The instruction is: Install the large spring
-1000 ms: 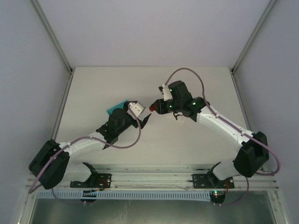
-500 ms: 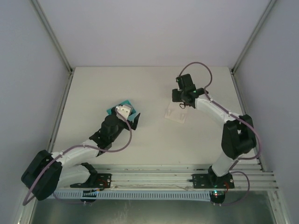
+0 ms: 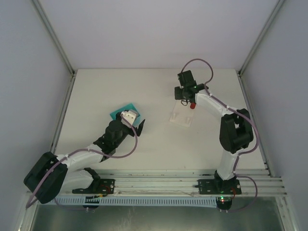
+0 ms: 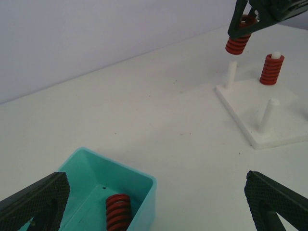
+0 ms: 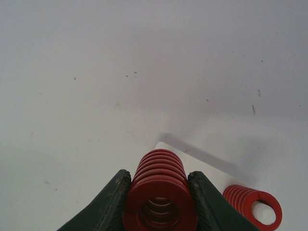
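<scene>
At the far right of the desk (image 3: pixel 96 91), my right tool (image 5: pixel 159 207) was clamped on the large red spring (image 4: pixel 239 43), a finger pressing the coils from each side. The spring hung upright in the air just above a bare peg (image 4: pixel 232 74) at the corner of the white plate (image 4: pixel 284 132), not touching it. Beside it another spring (image 4: pixel 272 69) sat on its own peg, and a third peg (image 4: pixel 269 114) stood bare. My left tool (image 4: pixel 155 183) was spread wide and held nothing, close by the teal bin (image 4: pixel 144 202), where one more red spring (image 4: pixel 118 211) lay.
</scene>
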{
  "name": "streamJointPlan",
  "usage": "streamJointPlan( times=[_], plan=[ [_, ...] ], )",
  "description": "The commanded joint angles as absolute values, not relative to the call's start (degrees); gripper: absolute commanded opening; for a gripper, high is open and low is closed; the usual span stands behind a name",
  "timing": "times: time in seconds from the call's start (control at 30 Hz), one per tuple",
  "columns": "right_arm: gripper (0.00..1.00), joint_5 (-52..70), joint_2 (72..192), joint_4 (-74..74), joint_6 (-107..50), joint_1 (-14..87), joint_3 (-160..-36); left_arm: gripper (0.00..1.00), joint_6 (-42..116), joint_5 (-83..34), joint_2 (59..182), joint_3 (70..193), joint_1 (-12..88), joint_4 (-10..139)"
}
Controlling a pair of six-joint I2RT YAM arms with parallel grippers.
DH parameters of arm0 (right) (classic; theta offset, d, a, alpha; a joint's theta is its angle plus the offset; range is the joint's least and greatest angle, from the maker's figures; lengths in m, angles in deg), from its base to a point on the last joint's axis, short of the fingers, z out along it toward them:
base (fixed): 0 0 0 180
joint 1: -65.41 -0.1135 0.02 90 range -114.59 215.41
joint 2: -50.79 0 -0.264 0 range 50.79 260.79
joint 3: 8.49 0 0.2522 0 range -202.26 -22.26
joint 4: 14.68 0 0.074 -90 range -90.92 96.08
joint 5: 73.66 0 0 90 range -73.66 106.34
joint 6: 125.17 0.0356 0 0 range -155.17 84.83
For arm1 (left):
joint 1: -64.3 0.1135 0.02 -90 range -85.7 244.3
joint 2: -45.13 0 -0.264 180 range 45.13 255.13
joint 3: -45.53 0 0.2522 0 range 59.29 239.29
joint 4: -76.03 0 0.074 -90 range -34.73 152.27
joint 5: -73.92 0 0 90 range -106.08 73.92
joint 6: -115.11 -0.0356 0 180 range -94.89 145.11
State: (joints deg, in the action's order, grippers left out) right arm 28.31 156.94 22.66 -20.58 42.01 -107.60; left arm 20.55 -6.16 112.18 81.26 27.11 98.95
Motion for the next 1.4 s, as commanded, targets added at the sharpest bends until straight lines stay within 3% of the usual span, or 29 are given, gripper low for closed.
streamJointPlan(
  times=[0.0,0.47,0.83,1.17,1.37],
  plan=[
    [0.0,29.0,158.8,24.0,-20.5,42.8,-110.5,0.99,19.2,-7.6,112.4,80.5,26.9,102.1],
    [0.0,26.8,165.5,25.3,-19.4,44.0,-113.1,0.99,18.1,-8.7,112.4,80.3,26.9,102.6],
    [0.39,26.2,168.3,26.0,-18.6,44.3,-115.2,0.99,17.9,-8.1,112.8,80.1,26.9,102.4],
    [0.52,26.1,161.5,27.8,-18.5,44.6,-114.1,0.99,19.0,-6.6,109.4,80.2,26.4,99.9],
    [0.73,20.5,150.0,27.8,-16.9,44.4,-107.1,0.99,25.0,-3.4,106.7,83.0,26.0,93.2]
  ],
)
